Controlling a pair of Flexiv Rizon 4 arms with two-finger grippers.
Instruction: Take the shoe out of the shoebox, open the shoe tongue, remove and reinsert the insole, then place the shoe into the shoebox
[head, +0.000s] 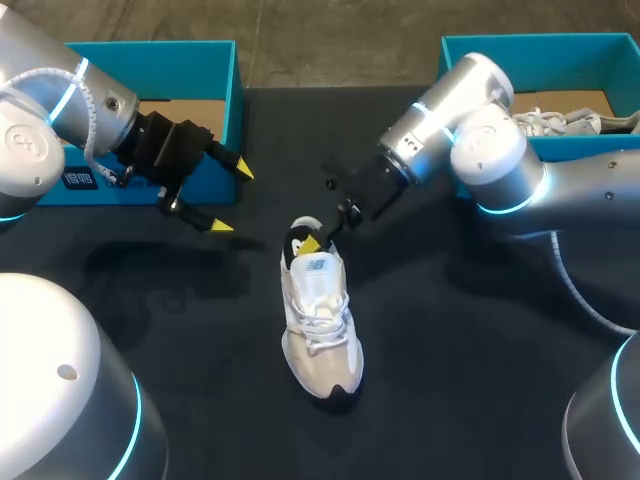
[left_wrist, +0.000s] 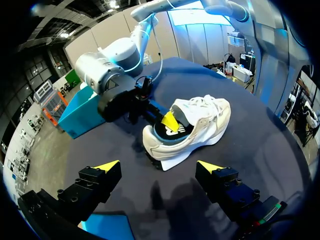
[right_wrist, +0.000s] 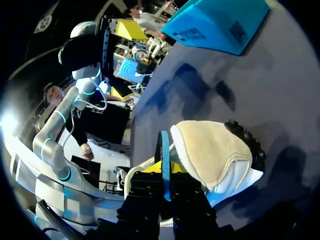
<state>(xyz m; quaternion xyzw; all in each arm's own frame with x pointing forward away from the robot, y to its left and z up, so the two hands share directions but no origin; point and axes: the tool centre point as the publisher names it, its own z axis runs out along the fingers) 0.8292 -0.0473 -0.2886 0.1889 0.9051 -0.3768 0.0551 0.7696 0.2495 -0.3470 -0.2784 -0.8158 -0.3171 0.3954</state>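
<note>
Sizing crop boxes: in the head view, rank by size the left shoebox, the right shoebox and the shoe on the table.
Tied largest: left shoebox and right shoebox, alike and both partly hidden.
Smallest: shoe.

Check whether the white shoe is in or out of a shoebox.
Out: the shoe stands on its sole on the table, apart from the left shoebox and right shoebox, right gripper at its heel.

Left arm (head: 55, 105) comes in from the side, with the left hand (head: 228, 197) held above the surface, fingers spread wide. Right arm (head: 480, 140) reaches to the middle, wrist angled down. The right hand (head: 318, 240) is pinched on a thin blue insole (right_wrist: 164, 150) edge.
</note>
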